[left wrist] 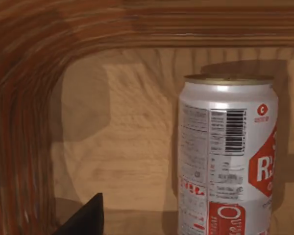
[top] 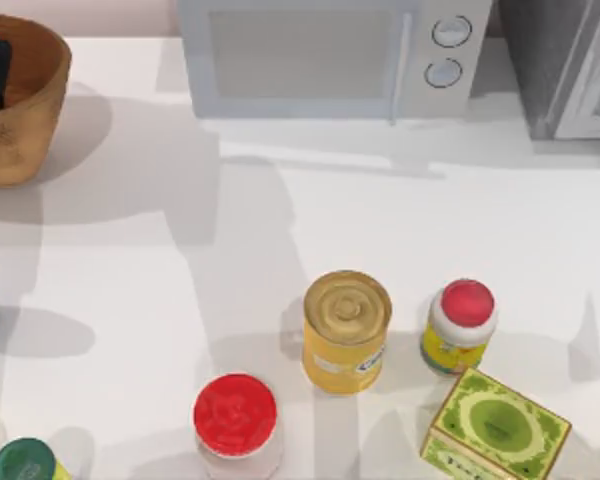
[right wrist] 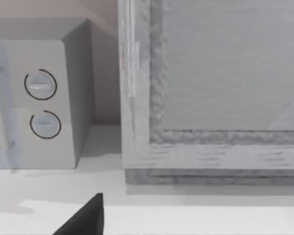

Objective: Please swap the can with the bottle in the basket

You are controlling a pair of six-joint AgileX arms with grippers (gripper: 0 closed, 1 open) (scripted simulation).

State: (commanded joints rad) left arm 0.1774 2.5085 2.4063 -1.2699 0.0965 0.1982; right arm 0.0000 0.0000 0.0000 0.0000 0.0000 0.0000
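The can (top: 346, 330), yellow-labelled with a gold ribbed top, stands upright at the table's front middle. The brown basket (top: 25, 110) sits at the back left corner. Inside it the bottle (left wrist: 225, 156) stands upright on the basket floor; it is white and silver with a red label and a gold top, shaped like a drink can. My left gripper (left wrist: 85, 219) is down inside the basket, its dark tip a short way from the bottle and not touching it. My right gripper (right wrist: 85, 218) hangs near the back right, facing the microwave and the cabinet.
A microwave (top: 320, 55) and a grey cabinet (top: 570, 70) line the back edge. Near the can stand a red-capped yellow bottle (top: 460, 325), a red-lidded jar (top: 236, 420) and a green box (top: 495, 425). A green-lidded container (top: 22, 462) is at the front left.
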